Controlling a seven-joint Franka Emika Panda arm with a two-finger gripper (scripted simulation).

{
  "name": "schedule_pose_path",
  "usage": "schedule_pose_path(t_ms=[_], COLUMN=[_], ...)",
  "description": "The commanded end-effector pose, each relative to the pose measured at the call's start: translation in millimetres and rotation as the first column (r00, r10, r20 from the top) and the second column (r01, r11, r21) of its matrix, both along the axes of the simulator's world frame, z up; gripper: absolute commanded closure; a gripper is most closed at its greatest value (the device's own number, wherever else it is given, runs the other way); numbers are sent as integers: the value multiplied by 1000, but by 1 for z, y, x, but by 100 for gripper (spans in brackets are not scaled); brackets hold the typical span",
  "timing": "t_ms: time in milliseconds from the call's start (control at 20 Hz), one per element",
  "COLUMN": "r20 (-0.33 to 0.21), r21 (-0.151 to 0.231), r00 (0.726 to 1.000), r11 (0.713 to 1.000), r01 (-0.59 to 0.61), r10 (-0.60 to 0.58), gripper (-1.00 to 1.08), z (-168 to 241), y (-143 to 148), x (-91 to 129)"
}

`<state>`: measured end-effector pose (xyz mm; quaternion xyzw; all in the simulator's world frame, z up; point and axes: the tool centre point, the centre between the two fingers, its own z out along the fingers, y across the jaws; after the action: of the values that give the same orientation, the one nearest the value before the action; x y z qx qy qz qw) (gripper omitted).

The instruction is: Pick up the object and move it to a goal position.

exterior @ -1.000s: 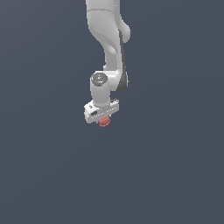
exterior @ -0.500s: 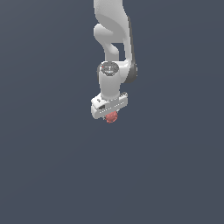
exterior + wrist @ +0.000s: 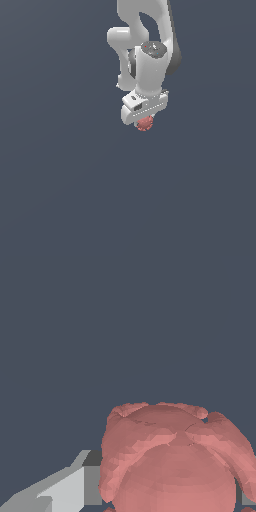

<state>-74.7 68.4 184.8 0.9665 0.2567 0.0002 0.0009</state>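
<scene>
The object (image 3: 145,123) is a small red-pink bumpy ball that peeks out just below the white gripper (image 3: 144,120) in the exterior view. The gripper is shut on it and holds it up in the air against the plain dark background. In the wrist view the object (image 3: 172,461) looms large and close, with one grey finger (image 3: 65,488) pressed against its side. The other finger is almost wholly hidden behind the ball. The white arm (image 3: 145,45) rises from the gripper to the frame's upper edge.
The arm has carried the held object toward the exterior view's right and slightly upward, and the wrist has turned. The grip on the ball stays the same.
</scene>
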Motion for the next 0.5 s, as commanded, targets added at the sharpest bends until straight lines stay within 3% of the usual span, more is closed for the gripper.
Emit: schedule_pose_path(t_ms=[0, 450], r20=[-1, -1], r21=[0, 1], r00=[1000, 1000], r11=[1000, 1000], r01=[0, 0], r10=[0, 0], gripper=[108, 108], z=[24, 88], y=[20, 76], x=[2, 13])
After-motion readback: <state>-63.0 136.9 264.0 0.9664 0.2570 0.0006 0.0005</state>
